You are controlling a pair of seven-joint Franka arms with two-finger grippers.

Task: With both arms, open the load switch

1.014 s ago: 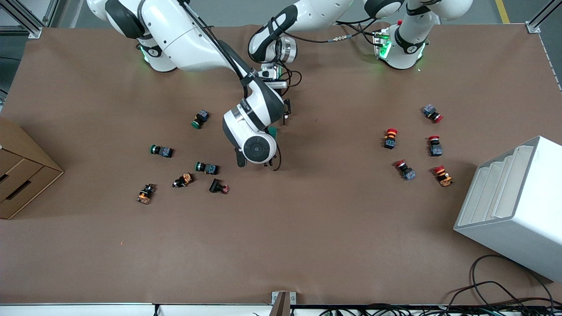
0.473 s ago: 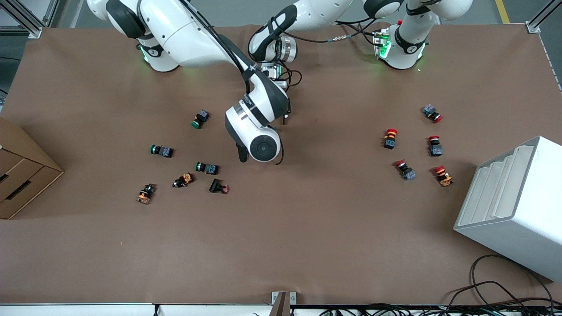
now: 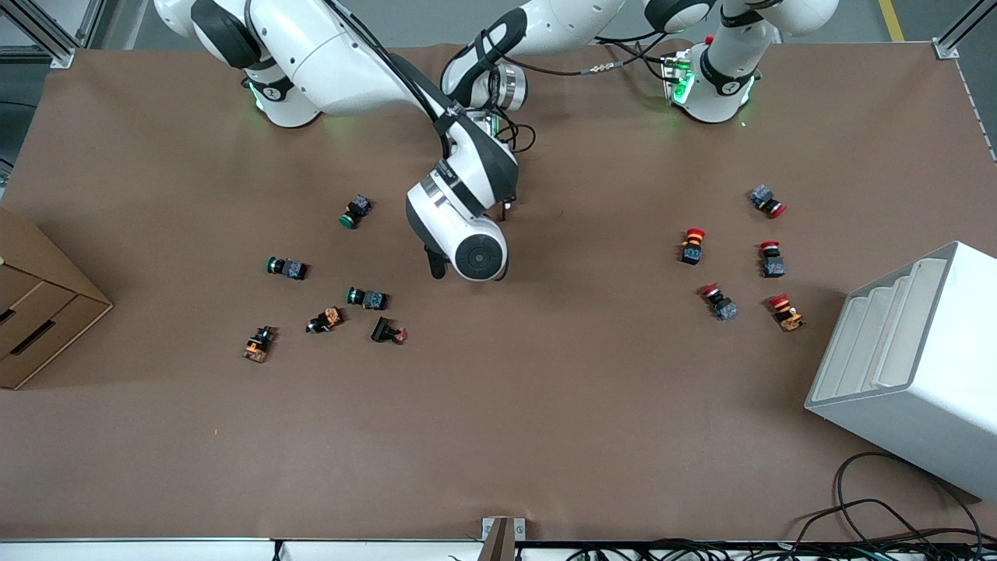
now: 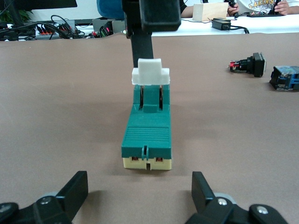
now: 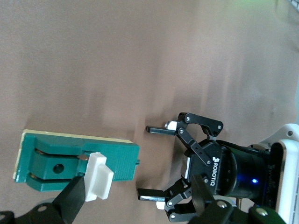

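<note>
Brown table paper (image 3: 545, 405) carries our load switch (image 4: 147, 135) mid-table, hidden under the right wrist in front view. Its long axis points straight at our left gripper (image 4: 140, 198), spread wide just short of it. Our right gripper (image 5: 135, 198), also wide, straddles the white tab (image 5: 99, 176).

You can read "ROBOTIS" in white on the black body of the left gripper (image 5: 150, 163) in the right wrist view. Part of "VIKINGS" shows on a shirt (image 4: 262, 4) in the left wrist view.

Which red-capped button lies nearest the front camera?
The orange-bodied red-capped button, nearest the white stepped bin; the other four red-capped ones lie farther up the table.
</note>
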